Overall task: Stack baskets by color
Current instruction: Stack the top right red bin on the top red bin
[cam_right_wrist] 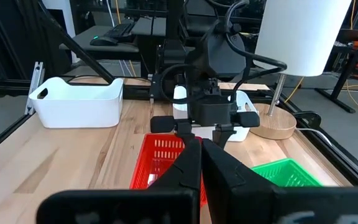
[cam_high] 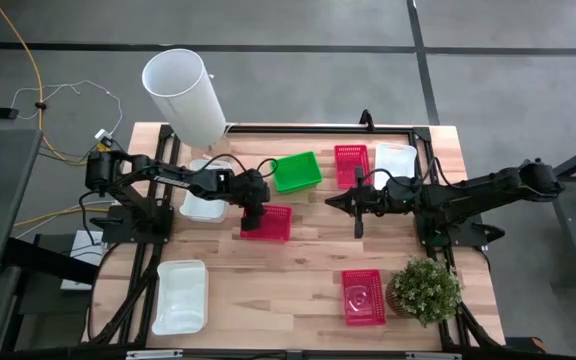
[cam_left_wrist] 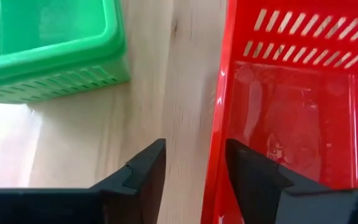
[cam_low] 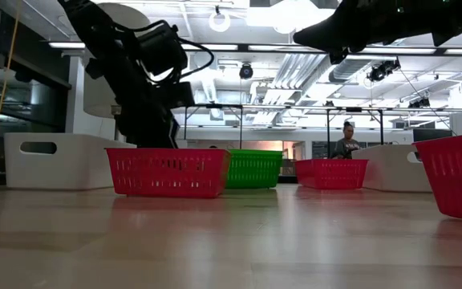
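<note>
The left gripper straddles the wall of a red basket lying just beside the green basket, on the side away from the white cylinder. In the left wrist view its fingers stand apart, one outside the red wall and one inside, not visibly pinched on it. The step in hand appears to be the letting go of this red basket. The right gripper, fingers pressed together and holding nothing, hovers on the far side of the green basket from the left arm, near a second red basket. A third red basket rests well away from the green one, next to the potted plant. White baskets lie scattered: one under the left arm, one beyond the second red, one far from the green. Next, by this reading, the fingers must come clear of the wall and leave the basket where it stands.
</note>
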